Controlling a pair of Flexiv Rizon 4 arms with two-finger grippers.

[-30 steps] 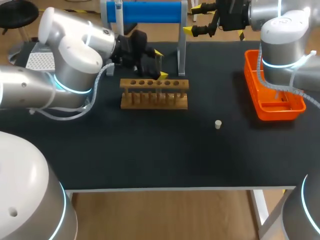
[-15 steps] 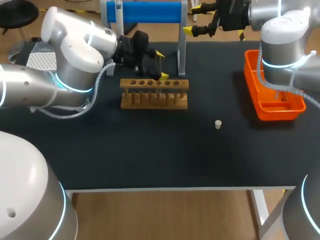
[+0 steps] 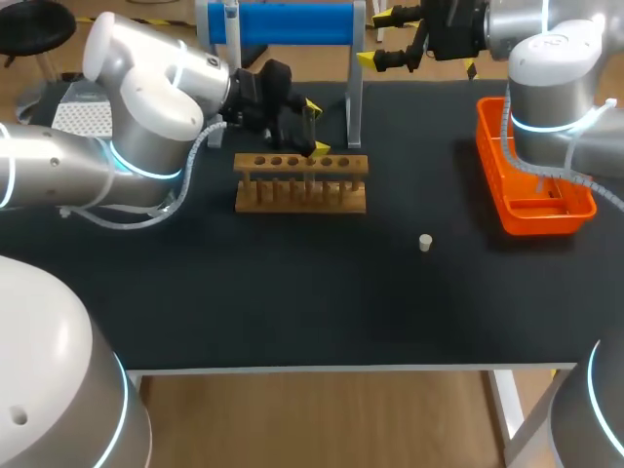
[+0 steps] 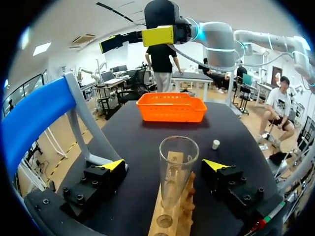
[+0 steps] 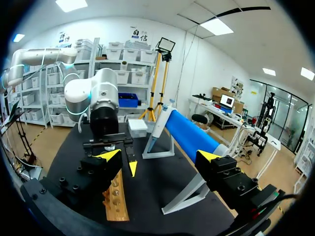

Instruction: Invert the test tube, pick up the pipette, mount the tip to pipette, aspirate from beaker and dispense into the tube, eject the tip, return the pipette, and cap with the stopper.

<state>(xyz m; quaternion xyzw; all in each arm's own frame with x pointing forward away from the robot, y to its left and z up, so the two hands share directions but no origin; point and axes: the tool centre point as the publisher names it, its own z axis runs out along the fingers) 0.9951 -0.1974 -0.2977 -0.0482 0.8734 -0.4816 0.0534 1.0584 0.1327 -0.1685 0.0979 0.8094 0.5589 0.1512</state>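
The small white stopper [image 3: 425, 242] is lying alone on the black table [image 3: 292, 292], nearest the front edge and well apart from everything else. Behind it the wooden rack [image 3: 300, 182] is standing, and the clear test tube [image 4: 177, 164] is sitting upright in one of its holes, mouth up. The left gripper [image 3: 314, 125] is hovering over the rack with its jaws spread wide, one yellow tip on each side of the tube and neither touching the glass. Off to the right, the orange basket [image 3: 534, 216] is resting near the table's right edge. At the far edge the blue stand [image 3: 283, 21] is carrying the pipette [image 5: 156, 129], and the right gripper [image 3: 374, 37] is hanging beside the stand, fingers wide apart and holding nothing.
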